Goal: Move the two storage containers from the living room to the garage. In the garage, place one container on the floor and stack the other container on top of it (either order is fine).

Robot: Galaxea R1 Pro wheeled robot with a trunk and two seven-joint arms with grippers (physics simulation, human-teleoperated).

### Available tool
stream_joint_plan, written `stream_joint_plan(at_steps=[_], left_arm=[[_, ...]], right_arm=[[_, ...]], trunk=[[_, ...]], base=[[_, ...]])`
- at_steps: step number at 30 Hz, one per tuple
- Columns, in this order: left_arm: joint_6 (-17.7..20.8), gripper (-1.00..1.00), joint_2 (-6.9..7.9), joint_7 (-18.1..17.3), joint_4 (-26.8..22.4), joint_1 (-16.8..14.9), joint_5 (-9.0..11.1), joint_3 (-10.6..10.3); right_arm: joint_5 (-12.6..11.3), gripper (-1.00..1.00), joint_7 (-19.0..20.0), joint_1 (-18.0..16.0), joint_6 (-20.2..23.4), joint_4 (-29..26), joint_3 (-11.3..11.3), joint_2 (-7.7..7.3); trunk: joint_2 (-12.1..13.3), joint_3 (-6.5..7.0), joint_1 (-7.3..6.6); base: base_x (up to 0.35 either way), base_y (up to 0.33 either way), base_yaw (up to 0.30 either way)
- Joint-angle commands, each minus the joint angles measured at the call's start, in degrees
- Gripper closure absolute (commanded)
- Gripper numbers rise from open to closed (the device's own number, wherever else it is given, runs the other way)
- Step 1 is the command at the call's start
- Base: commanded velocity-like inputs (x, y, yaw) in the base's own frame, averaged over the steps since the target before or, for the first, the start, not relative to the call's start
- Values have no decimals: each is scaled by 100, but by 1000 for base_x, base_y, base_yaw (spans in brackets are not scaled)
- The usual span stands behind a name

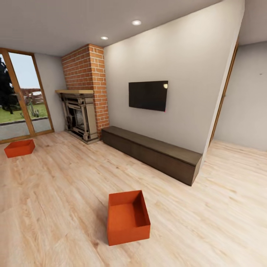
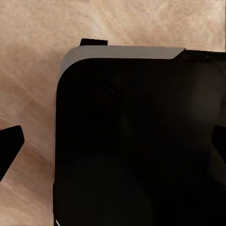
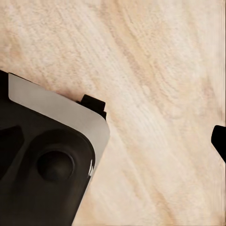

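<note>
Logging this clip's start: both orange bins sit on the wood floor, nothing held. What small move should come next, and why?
Probably roll the base forward toward the near bin. It lies open side up on the wood floor just ahead, while the other bin sits far off by the glass door. The wrist views look down at floor and the robot's dark body, so neither arm is near a bin.

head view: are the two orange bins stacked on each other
No, the near bin and the far bin sit apart on the wood floor.

head: high, faces wall TV [image 1: 148, 95] | wrists: close, downward; all share plank floor [image 1: 66, 193]
</note>
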Motion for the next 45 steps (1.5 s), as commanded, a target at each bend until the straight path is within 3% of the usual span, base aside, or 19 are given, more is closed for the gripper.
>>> stream_joint_plan(at_steps=[1,29,37,45], left_arm=[[-17,-100,0,-12,5,-3,44,5],[-23,-100,0,-12,5,-3,44,5],[-26,-100,1,-13,5,-3,44,4],[-26,-100,2,-12,5,-3,44,5]], right_arm=[[-61,-100,27,-4,-12,-2,34,-3],[-52,-100,27,-3,-8,-2,46,5],[-57,-100,27,-4,-7,-2,42,9],[-60,-100,27,-5,-8,-2,36,3]], trunk=[[-3,-6,3],[-3,-6,3],[-3,-6,3],[-3,-6,3]], base=[[303,-136,4],[277,-90,0],[74,0,25],[4,0,232]])
